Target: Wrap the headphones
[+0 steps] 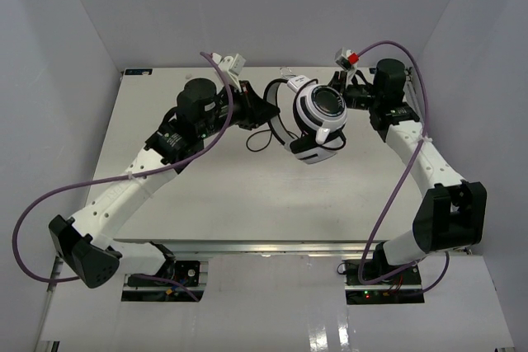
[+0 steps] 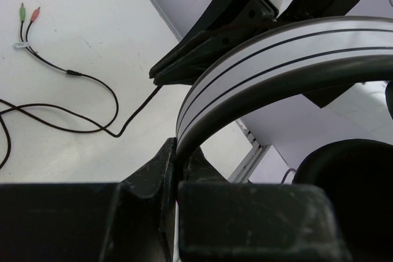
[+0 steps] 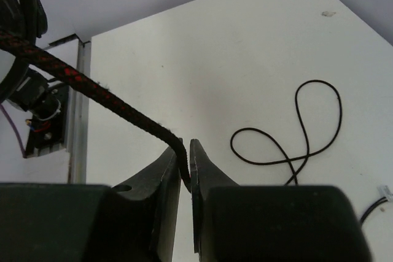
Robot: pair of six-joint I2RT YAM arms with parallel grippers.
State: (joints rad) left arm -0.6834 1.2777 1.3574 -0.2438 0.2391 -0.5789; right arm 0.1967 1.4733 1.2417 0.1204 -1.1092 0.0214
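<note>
The headphones (image 1: 322, 117) are held above the back middle of the table, one round striped ear cup facing up. My left gripper (image 1: 266, 113) is shut on the white headband (image 2: 276, 47), which arcs up and to the right from the jaws (image 2: 177, 151). My right gripper (image 1: 345, 92) is shut on a braided black cable with red flecks (image 3: 92, 87), pinched between the fingertips (image 3: 186, 151). The thin black cable (image 2: 92, 99) lies in loose loops on the table and ends in green and red plugs (image 2: 29, 13). A loop also shows in the right wrist view (image 3: 295, 133).
Thick purple arm cables (image 1: 49, 191) (image 1: 396, 187) hang beside both arms. The white table (image 1: 247, 195) is boxed in by grey walls at the left, back and right. Its metal front edge (image 1: 272, 246) lies between the arm bases. A small white tag is wrapped round the cable near its plugs.
</note>
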